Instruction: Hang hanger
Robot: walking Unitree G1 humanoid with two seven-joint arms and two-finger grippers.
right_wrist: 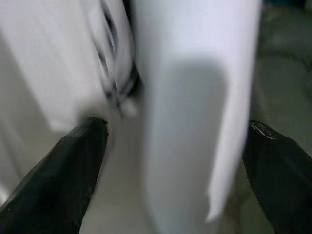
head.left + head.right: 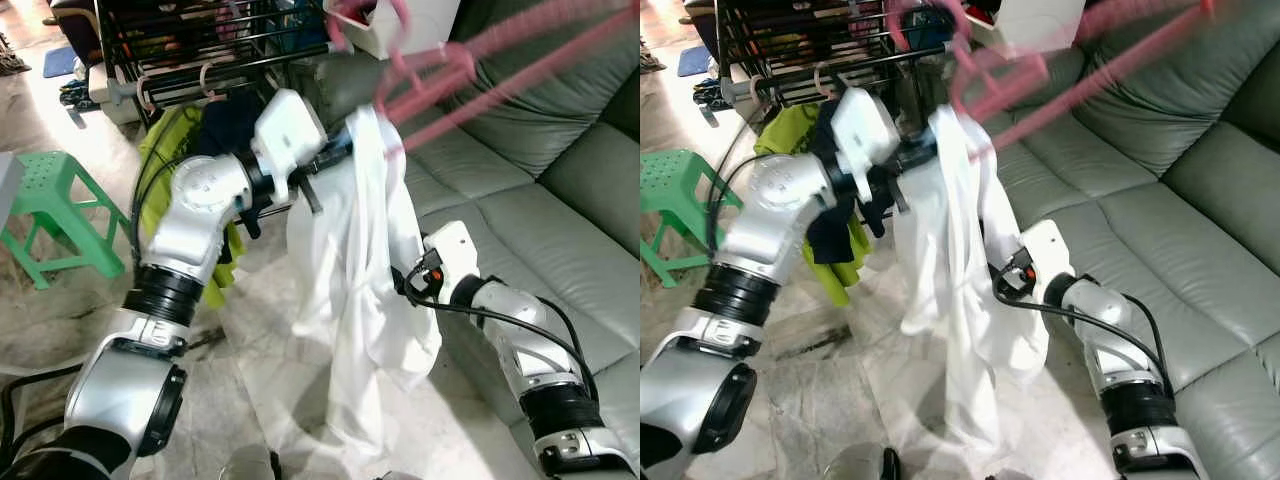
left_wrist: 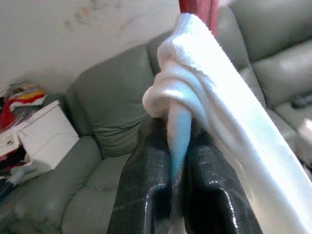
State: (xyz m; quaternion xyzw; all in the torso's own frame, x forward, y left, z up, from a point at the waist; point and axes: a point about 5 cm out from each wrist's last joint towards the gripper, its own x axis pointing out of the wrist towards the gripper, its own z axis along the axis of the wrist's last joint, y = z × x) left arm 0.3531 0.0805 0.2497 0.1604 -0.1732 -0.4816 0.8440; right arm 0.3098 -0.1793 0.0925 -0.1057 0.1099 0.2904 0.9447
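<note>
The left claw is pinched tight on a fold of the white garment, which hangs on the pink hanger at about one o'clock above it. The right claw stands spread apart around the hanging cloth, at five o'clock. The hanger looks blurred, probably swinging. Held by cloth alone, the hanger could tip or slip out before reaching the drying rack at eleven o'clock.
</note>
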